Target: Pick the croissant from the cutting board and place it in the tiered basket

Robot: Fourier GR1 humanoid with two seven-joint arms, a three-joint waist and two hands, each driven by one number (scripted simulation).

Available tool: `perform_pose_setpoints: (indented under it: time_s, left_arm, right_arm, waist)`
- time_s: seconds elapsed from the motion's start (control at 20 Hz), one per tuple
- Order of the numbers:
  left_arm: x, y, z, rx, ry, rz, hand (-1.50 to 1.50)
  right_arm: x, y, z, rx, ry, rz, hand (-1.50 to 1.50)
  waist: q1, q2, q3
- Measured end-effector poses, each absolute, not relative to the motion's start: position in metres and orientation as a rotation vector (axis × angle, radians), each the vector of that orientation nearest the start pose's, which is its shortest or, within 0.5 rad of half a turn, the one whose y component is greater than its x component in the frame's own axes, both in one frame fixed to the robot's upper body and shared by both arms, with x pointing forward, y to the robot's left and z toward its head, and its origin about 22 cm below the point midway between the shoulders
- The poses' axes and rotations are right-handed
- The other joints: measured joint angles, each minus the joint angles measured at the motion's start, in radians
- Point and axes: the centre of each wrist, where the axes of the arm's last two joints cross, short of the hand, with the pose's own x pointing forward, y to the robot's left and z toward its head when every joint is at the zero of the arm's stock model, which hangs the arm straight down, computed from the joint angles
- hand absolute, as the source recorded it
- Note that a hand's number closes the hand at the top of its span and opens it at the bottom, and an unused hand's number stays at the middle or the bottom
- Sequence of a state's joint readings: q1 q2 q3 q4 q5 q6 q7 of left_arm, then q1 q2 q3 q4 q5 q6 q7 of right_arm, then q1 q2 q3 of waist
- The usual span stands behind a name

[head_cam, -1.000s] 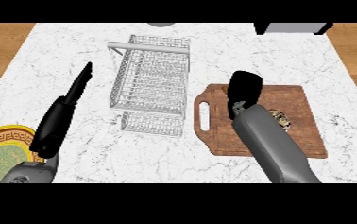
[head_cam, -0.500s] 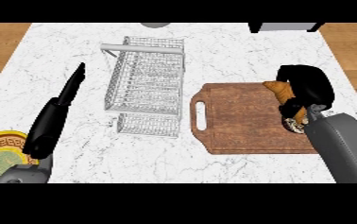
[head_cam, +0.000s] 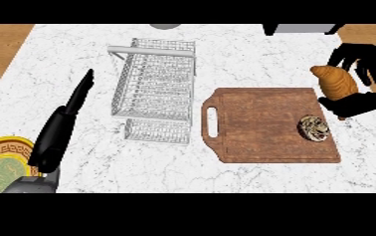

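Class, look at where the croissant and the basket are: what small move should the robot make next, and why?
Probably carry the croissant left toward the basket. The right hand already holds it, off the cutting board's right edge, and the basket stands beyond the board's left side.

Right hand point(head_cam: 352, 80): at the counter's right edge, beyond the far right corner of the cutting board. Fingers and thumb curled round the croissant point(head_cam: 335, 82), which shows between them, fingers on its far side and thumb on its near side. Forearm out of view.

Left hand point(head_cam: 64, 125): over the counter's left part, near its front edge. Fingers straight and together, pointing toward the far edge and slightly right; holds nothing. Grey forearm point(head_cam: 29, 184) enters at the lower left corner.
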State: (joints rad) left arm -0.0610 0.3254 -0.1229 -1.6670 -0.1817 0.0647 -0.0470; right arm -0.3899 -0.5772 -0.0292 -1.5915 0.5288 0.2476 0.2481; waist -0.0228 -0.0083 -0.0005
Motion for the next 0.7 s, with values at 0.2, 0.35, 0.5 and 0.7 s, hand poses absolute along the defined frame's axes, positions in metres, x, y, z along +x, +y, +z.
perform_pose_setpoints:
  time_s: [0.2, 0.35, 0.5, 0.7]
  left_arm:
    - [0.253, 0.263, 0.05, 0.323, -1.744, -0.482, 0.0]
    - [0.255, 0.264, 0.052, 0.321, -1.751, -0.486, 0.0]
    - [0.257, 0.262, 0.056, 0.316, -1.752, -0.493, 0.0]
    - [0.26, 0.261, 0.058, 0.306, -1.751, -0.496, 0.0]
  right_arm:
    - [0.297, -0.307, 0.214, -0.865, -1.571, 0.897, 1.5]
    - [0.29, -0.287, 0.238, -0.833, -1.642, 0.878, 1.5]
    - [0.287, -0.267, 0.258, -0.798, -1.702, 0.864, 1.5]
    - [0.293, -0.227, 0.285, -0.757, -1.727, 0.852, 1.5]
  waist:
    - [0.008, 0.002, 0.0]
    - [0.015, 0.004, 0.0]
    - [0.022, 0.005, 0.0]
    - [0.029, 0.006, -0.001]
